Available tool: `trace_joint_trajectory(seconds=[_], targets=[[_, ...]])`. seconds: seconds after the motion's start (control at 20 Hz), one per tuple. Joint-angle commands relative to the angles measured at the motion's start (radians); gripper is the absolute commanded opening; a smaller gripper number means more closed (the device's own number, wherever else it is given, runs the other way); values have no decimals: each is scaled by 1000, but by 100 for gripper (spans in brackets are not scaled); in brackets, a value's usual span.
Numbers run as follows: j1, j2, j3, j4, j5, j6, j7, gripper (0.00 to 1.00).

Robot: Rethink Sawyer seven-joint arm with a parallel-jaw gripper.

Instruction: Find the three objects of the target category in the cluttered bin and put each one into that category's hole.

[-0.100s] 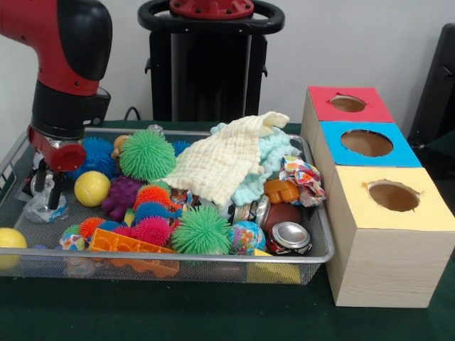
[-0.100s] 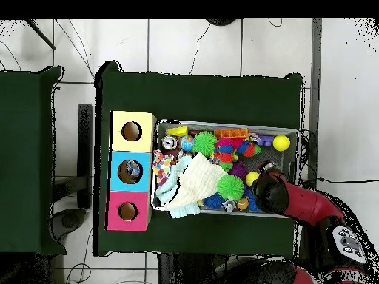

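A wire mesh bin (image 1: 213,256) holds mixed clutter. My gripper (image 1: 46,190) is down in its left end, right over a crumpled clear plastic piece (image 1: 44,208); whether it grips it is unclear. A yellow ball (image 1: 92,188) and a purple knobbly toy (image 1: 121,197) lie just right of it. Green spiky balls (image 1: 146,155) (image 1: 201,229), orange and pink spiky ones (image 1: 153,229), and crushed cans (image 1: 288,237) fill the middle and right. A cream cloth (image 1: 224,160) drapes over a pale blue one (image 1: 276,158). In the overhead view the arm (image 2: 277,194) hides the gripper.
Three boxes stand right of the bin, with holes in a red top (image 1: 348,104), a blue top (image 1: 367,143) and a yellow top (image 1: 393,196). In the overhead view something lies inside the blue hole (image 2: 132,171). A second yellow ball (image 1: 8,240) sits at the bin's front left corner.
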Motion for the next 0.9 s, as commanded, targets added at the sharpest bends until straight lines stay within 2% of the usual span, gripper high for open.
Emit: trace_joint_trajectory(seconds=[0.05, 0.9], targets=[[-39, 102, 71, -64, -66, 34, -50, 100], [-60, 151, 114, -63, -85, 22, -36, 100]])
